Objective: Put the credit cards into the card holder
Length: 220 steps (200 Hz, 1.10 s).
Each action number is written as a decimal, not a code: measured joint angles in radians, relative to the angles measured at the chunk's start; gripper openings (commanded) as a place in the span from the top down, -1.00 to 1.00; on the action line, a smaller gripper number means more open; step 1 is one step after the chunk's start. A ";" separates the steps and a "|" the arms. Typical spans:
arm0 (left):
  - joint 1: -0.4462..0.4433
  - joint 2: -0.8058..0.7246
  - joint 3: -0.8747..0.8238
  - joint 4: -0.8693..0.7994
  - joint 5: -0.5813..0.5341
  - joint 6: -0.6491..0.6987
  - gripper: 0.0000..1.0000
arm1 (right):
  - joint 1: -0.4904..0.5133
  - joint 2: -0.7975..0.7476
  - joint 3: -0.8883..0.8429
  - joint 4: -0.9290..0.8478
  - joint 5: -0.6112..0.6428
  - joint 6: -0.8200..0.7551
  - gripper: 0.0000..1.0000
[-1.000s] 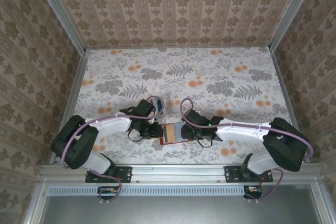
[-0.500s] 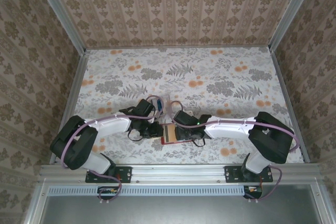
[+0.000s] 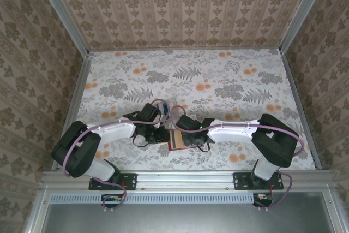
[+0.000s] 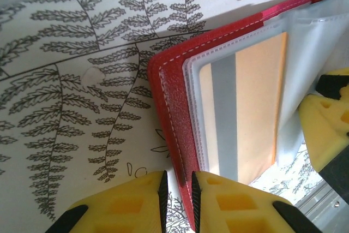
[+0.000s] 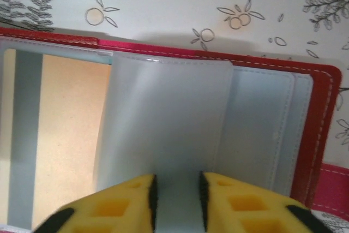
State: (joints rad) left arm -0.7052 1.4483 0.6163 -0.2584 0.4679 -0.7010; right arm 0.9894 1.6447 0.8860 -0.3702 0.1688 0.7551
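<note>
The red card holder lies open near the table's front edge, between both grippers. My left gripper is part open at the edge of its red cover. A tan credit card with a grey stripe sits inside a clear pocket on the left page, and the right wrist view shows this tan card too. My right gripper is over a pale clear pocket leaf. Its jaws stand a narrow gap apart with the leaf showing between them, and I cannot tell if it is pinched. Blue and pale cards peek out behind the left arm.
The metal rail runs just in front of the card holder. Patterned walls close in the table on three sides. One yellow finger of the right gripper sits close to the wallet's right side in the left wrist view.
The right gripper has moved left across the open card holder, toward the left gripper. The left gripper has stayed part open at the red cover without moving.
</note>
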 measured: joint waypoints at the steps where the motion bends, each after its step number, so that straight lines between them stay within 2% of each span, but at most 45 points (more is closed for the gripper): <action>1: 0.000 0.000 0.000 0.000 0.000 0.000 0.56 | 0.000 0.000 -0.001 0.001 -0.002 -0.002 0.51; 39: 0.000 0.000 0.000 0.002 0.000 -0.003 0.57 | -0.008 -0.042 -0.059 0.093 -0.083 0.000 0.57; 81: 0.000 0.000 0.000 0.002 0.000 -0.004 0.57 | -0.089 -0.120 -0.240 0.380 -0.278 0.085 0.16; 97: 0.000 0.000 0.000 0.002 0.000 -0.005 0.57 | -0.114 -0.156 -0.288 0.447 -0.313 0.115 0.02; 113: 0.000 0.000 0.000 0.002 0.000 -0.006 0.57 | -0.123 -0.204 -0.301 0.434 -0.305 0.122 -0.09; 148: 0.000 0.000 -0.001 0.002 -0.001 -0.011 0.58 | -0.124 -0.288 -0.281 0.342 -0.238 0.100 -0.15; 220: 0.005 -0.008 -0.001 0.002 -0.001 -0.011 0.58 | -0.076 -0.114 -0.154 0.200 -0.141 0.093 -0.16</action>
State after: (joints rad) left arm -0.7002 1.4403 0.6155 -0.2569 0.4671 -0.7116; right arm 0.9138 1.5311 0.7319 -0.1707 0.0280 0.8478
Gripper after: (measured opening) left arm 0.212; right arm 0.578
